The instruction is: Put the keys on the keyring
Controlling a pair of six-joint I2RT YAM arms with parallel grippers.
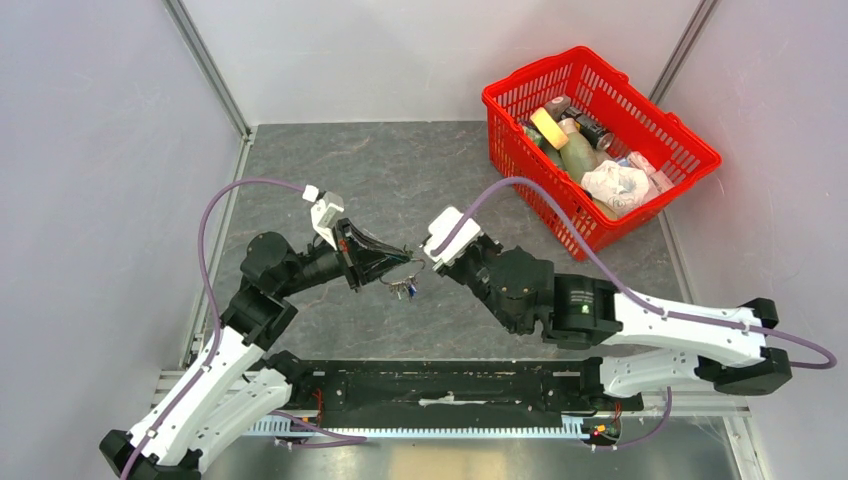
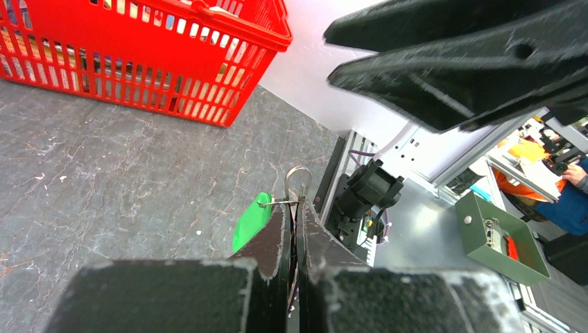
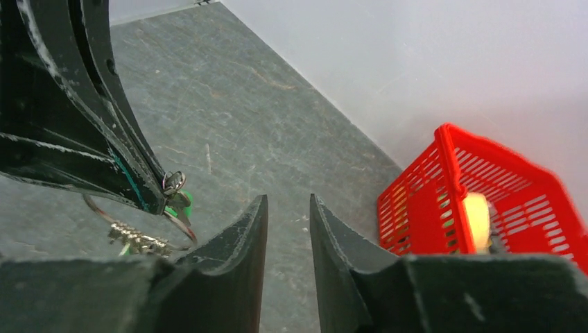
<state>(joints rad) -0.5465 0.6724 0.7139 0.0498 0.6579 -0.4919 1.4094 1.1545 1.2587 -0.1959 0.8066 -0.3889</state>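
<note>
Keys (image 1: pixel 403 289) hang in a small, indistinct cluster at the keyring (image 2: pixel 298 175), well apart from the basket (image 1: pixel 600 140), above the table (image 1: pixel 400 180). Left gripper (image 2: pixel 297 211) is clamped on the ring, hiding only a small part of it; right gripper (image 3: pixel 288 205) stands slightly apart, empty.

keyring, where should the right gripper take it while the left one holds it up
Probably the bare wire arc of the keyring just below the left gripper, on the side facing the open right gripper. Come in level from that side, fingers either side of the wire. The keys bunch low on the loop, so stay clear of them.
</note>
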